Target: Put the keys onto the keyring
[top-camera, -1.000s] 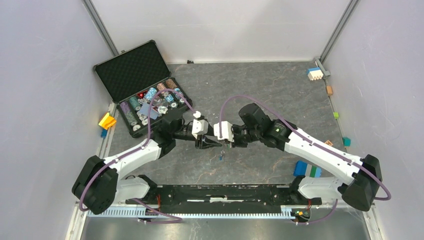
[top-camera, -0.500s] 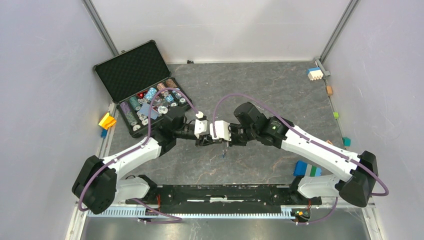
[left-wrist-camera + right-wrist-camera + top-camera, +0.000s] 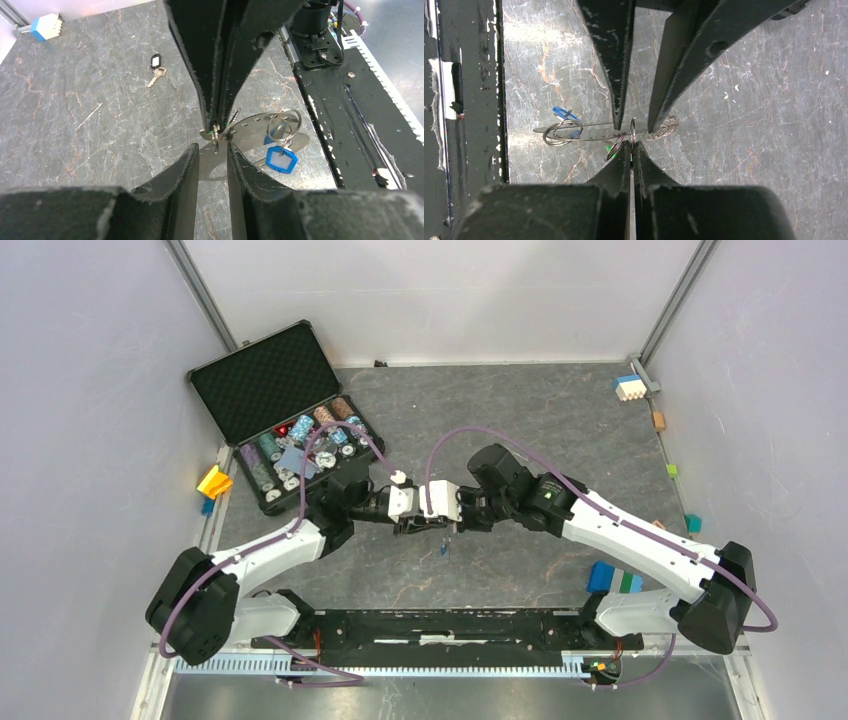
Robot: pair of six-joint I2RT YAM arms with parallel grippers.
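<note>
The keyring (image 3: 250, 131), a thin grey oval, hangs level above the table, and my right gripper (image 3: 631, 145) is shut on it where a chain-like bit shows. The blue-tagged key (image 3: 281, 160) dangles from the keyring by its split ring. A green tag (image 3: 610, 148) peeks out beside the right fingers. My left gripper (image 3: 212, 148) faces the right one tip to tip, jaws apart on either side of the keyring's edge, a gap showing at each pad. A black-tagged key (image 3: 156, 67) lies alone on the table. From above, both grippers (image 3: 432, 523) meet mid-table, the blue key (image 3: 442, 552) hanging below.
An open black case (image 3: 262, 380) of poker chips sits at the back left. Toy blocks lie at the edges: blue-white (image 3: 628, 387), blue-green (image 3: 613, 578), yellow (image 3: 214, 481). The black base rail (image 3: 440, 625) runs along the near edge.
The two grippers have stayed tip to tip. The left jaws have narrowed around the keyring. The right gripper has stayed shut.
</note>
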